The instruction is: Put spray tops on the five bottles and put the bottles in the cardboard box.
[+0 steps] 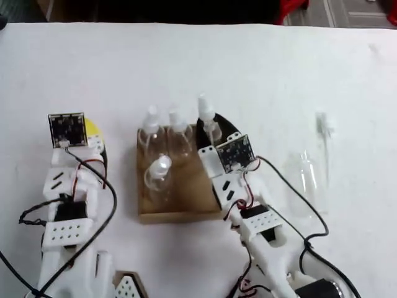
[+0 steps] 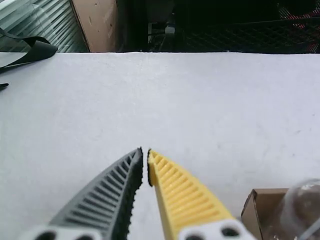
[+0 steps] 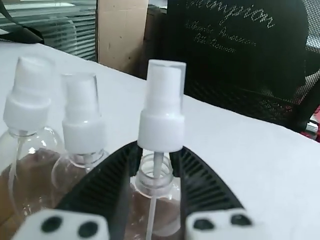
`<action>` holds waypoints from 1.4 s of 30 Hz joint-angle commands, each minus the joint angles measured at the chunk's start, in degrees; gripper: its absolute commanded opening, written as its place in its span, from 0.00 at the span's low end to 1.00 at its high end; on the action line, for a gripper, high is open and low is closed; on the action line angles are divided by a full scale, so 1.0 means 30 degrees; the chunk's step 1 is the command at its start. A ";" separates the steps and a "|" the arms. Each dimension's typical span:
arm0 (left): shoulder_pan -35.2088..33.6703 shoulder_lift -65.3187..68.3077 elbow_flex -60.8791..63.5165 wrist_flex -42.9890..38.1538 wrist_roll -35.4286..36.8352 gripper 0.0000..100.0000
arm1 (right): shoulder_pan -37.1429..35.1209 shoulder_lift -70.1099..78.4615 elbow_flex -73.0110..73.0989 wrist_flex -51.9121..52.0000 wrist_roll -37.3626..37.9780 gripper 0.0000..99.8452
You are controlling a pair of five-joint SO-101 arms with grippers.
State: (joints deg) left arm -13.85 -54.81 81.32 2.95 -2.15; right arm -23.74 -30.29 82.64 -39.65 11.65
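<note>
Right pincer point(image 3: 155, 150) clamps bottle point(image 3: 150, 182) (spray top point(image 3: 162, 115) unseated) in cardboard box point(image 1: 180, 216).

Left arm point(image 1: 62, 233) and right arm point(image 1: 267, 245) were white printed plastic, with black/red cables point(image 1: 108, 192) and dark square wrist boards point(image 1: 67, 128). Left tool point(image 2: 145, 152) had grey and yellow ribbed fingers; right tool point(image 3: 156, 150) black.

White-covered table point(image 1: 186, 56), black mesh chair point(image 3: 240, 65) and slatted blinds point(image 3: 50, 27) behind.

Light: bright, diffuse, from above.
Desk point(image 1: 186, 62): glares near-white in high view.
Shadows: faint, soft-edged.
Background: room beyond the desk's far edge dark.
</note>
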 commanded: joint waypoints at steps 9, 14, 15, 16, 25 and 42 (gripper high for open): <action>0.0190 0.0015 -0.0176 -0.0410 -0.0176 0.02 | -0.0073 0.2212 -0.1319 -0.2359 0.0293 0.18; 0.0190 0.0015 -0.0176 -0.0410 -0.0176 0.02 | -0.0073 0.2212 -0.1319 -0.2359 0.0410 0.17; 0.0190 0.0015 -0.0176 -0.0410 -0.0176 0.02 | -0.0073 0.2183 -0.1319 -0.2359 0.0410 0.17; 0.0190 0.0015 -0.0176 -0.0410 -0.0176 0.02 | -0.0103 0.2183 -0.1319 -0.2330 0.0410 0.17; 0.0161 0.0015 -0.0176 -0.0410 -0.0176 0.02 | -0.0484 -0.1245 -0.0293 0.0396 0.0410 0.17; 0.0132 -0.0015 -0.0176 -0.0381 -0.0176 0.02 | -0.0396 -0.6696 -0.0205 0.8454 0.0264 0.17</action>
State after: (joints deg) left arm -13.85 -54.81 81.32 2.95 -2.15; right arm -24.79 -50.15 82.64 -14.59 12.18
